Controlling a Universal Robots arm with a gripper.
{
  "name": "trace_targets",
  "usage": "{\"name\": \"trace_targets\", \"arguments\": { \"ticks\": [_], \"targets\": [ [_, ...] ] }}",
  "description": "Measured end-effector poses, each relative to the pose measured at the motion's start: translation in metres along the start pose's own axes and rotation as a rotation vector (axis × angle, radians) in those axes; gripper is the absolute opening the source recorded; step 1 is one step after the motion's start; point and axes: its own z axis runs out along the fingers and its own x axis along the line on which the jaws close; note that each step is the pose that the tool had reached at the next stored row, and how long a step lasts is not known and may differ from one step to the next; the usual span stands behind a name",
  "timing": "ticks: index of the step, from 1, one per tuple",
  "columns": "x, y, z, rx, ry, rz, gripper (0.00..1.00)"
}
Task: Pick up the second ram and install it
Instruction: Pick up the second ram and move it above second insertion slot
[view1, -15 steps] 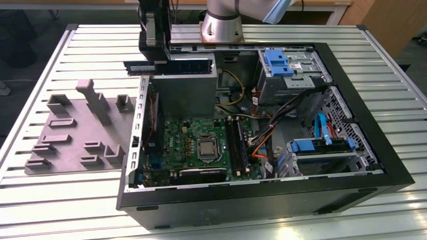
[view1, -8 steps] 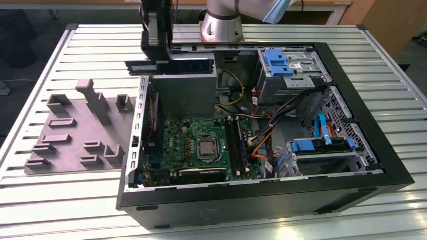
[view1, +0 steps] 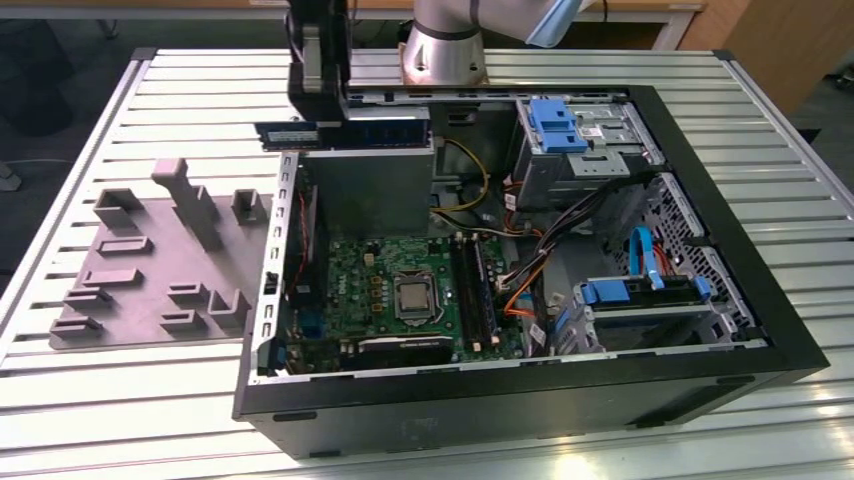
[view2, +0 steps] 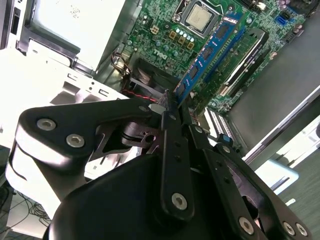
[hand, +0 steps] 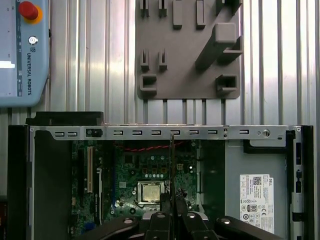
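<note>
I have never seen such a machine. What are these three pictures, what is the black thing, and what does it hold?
A robot arm works over an open computer case that lies on a slatted metal table. The exterior view looks from off the arm; both wrist views come from cameras on the arm. The black gripper is shut on the second ram, a narrow memory stick, held over the case with its green motherboard. A grey holder plate lies beside the case.
</note>
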Motion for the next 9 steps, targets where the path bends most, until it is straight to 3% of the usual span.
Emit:
{"name": "trace_targets", "arguments": {
  "ticks": [9],
  "targets": [
    [0.0,-0.002,0.0,0.0,-0.0001,0.0,0.14]
  ]
}}
